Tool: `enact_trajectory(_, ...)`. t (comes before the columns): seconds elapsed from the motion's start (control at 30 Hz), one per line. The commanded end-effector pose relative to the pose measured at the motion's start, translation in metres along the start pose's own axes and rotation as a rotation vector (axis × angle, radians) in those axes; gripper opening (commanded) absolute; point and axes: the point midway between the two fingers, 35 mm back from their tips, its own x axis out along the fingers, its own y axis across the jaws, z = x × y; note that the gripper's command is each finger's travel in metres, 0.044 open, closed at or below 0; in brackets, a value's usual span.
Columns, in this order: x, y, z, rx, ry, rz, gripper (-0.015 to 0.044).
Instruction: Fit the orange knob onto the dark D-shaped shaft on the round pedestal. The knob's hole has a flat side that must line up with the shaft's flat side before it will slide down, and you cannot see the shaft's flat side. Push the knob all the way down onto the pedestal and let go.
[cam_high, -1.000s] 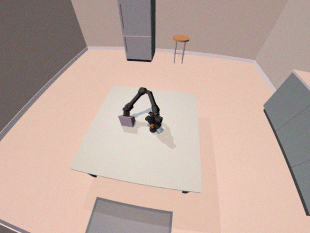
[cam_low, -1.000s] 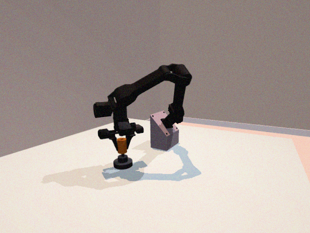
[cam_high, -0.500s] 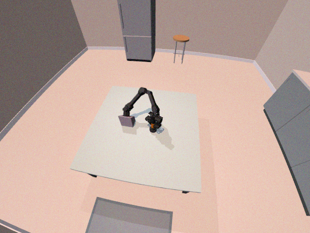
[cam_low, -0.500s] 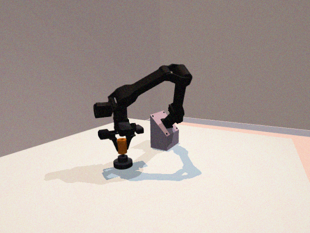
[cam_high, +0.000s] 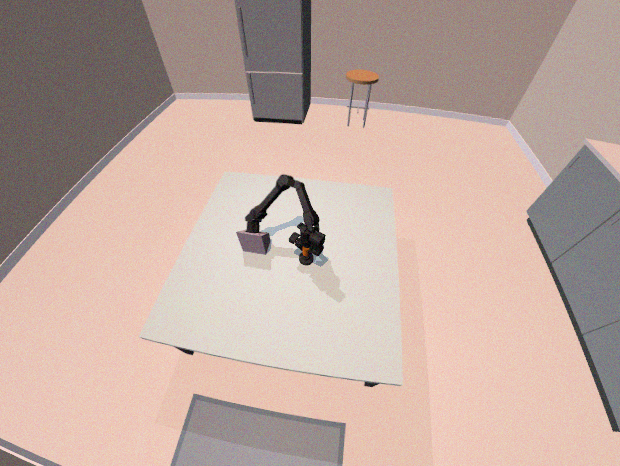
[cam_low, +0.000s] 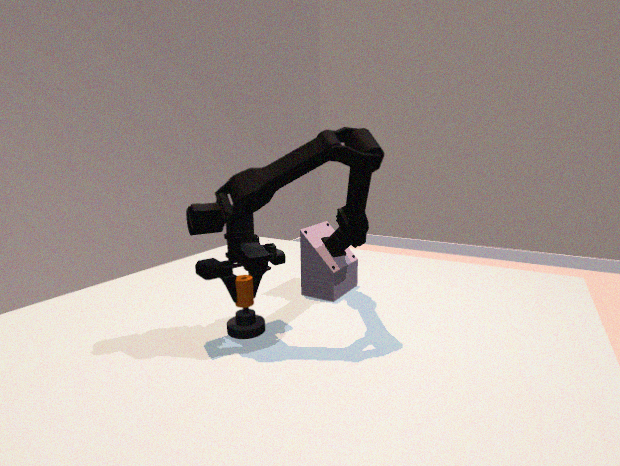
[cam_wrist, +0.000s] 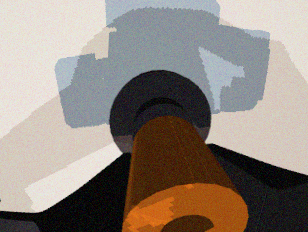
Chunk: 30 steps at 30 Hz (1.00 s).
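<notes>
Tool (cam_high: 306, 246) (cam_low: 244, 295) (cam_wrist: 169, 156) partly open, clamped on the orange knob (cam_high: 305, 250) (cam_low: 244, 291) (cam_wrist: 172, 155) — upright above the round pedestal (cam_high: 306, 260) (cam_low: 246, 328) (cam_wrist: 160, 85).

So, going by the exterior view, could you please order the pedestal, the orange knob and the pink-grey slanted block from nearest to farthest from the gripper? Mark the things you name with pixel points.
1. Orange knob (cam_high: 305, 250) (cam_low: 244, 291) (cam_wrist: 172, 155): between its fingers.
2. Pedestal (cam_high: 306, 259) (cam_low: 245, 329) (cam_wrist: 160, 85): directly below the knob.
3. Slanted block (cam_high: 254, 243) (cam_low: 316, 273): off to the image right.

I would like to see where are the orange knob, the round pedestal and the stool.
orange knob (cam_high: 305, 250) (cam_low: 244, 291) (cam_wrist: 172, 155): top, exterior, wrist; its side
round pedestal (cam_high: 306, 260) (cam_low: 245, 330) (cam_wrist: 160, 84): top, exterior, wrist; its base
stool (cam_high: 362, 76): top; its seat
</notes>
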Motion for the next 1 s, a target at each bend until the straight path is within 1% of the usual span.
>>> enact_trajectory(0.0, 0.0012, 0.0004, -0.0002, -0.028, 0.001, -0.002, 0.0)
enact_trajectory(0.97, 0.0036, -0.0004, 0.0002, -0.042, 0.001, -0.002, 0.0)
